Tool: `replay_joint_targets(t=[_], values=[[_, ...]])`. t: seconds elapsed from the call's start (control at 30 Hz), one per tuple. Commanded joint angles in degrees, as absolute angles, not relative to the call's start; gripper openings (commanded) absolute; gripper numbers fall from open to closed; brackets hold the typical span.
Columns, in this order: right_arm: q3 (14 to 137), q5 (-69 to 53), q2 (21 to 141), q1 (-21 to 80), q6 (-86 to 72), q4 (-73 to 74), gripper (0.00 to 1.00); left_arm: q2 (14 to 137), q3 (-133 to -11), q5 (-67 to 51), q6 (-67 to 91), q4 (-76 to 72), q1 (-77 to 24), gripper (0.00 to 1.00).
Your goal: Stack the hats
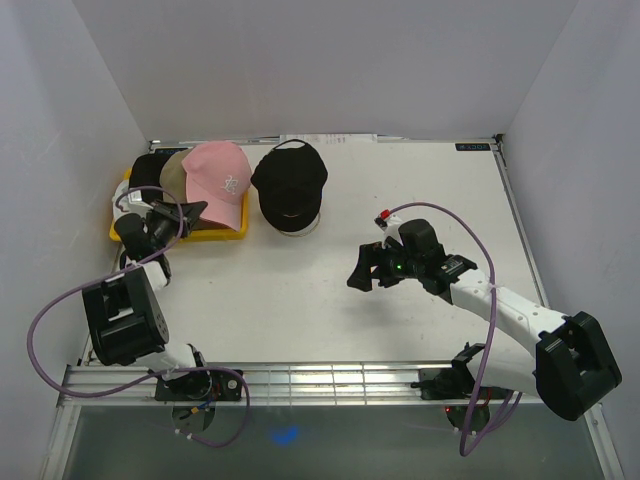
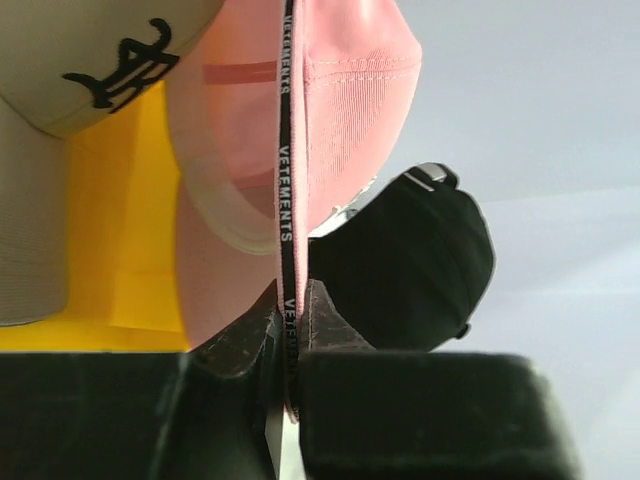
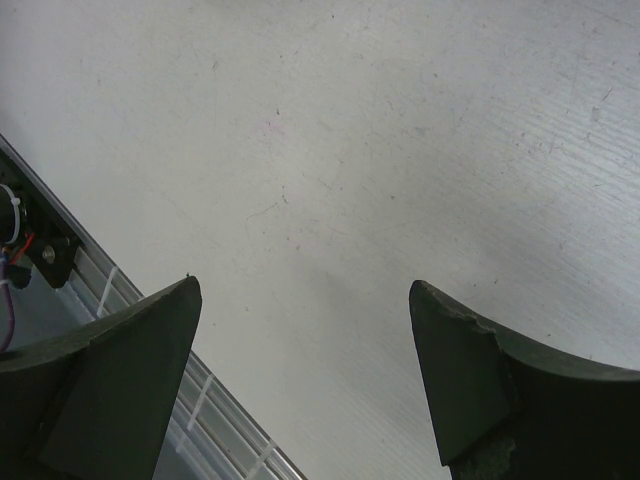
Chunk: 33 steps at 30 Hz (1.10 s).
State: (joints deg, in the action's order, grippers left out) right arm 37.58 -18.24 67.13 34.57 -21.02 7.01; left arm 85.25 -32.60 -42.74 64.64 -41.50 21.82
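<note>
A pink cap [image 1: 219, 178] lies on the yellow tray [image 1: 228, 231] at the back left, beside a tan cap [image 1: 175, 170] and a black cap [image 1: 147, 171]. Another black cap [image 1: 290, 184] stands on the table to the right of the tray. My left gripper [image 1: 188, 217] is shut on the pink cap's brim edge [image 2: 285, 230], which carries a black lettered trim. The tan cap [image 2: 60, 110] and the black cap [image 2: 410, 265] show behind it in the left wrist view. My right gripper [image 1: 362, 272] is open and empty over bare table [image 3: 330, 200].
White walls close in the table on the left, back and right. A metal rail [image 1: 330, 383] runs along the near edge, and shows in the right wrist view [image 3: 200, 400]. Purple cables loop from both arms.
</note>
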Motion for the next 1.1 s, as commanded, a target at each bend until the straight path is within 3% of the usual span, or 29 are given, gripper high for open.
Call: replay_joint_targets(t=[0.0,0.07,0.57,1.07], values=[[36.65,-18.98,67.24,34.45,-21.01,4.75,0.9,86.31,-32.08,-44.65,67.4,-44.63,21.53,0.1],[36.74,-18.98,67.32,34.45,-21.01,4.83,0.9,86.57,-32.17,-44.91,69.25,-46.22,21.53,0.0],[37.62,-18.9,68.29,34.45,-20.57,5.54,0.9,93.6,-38.05,-44.74,94.03,-71.18,21.53,0.0],[38.76,-19.25,69.96,34.45,-20.92,5.01,0.9,95.71,-48.69,-39.99,101.51,-73.83,20.92,0.0]])
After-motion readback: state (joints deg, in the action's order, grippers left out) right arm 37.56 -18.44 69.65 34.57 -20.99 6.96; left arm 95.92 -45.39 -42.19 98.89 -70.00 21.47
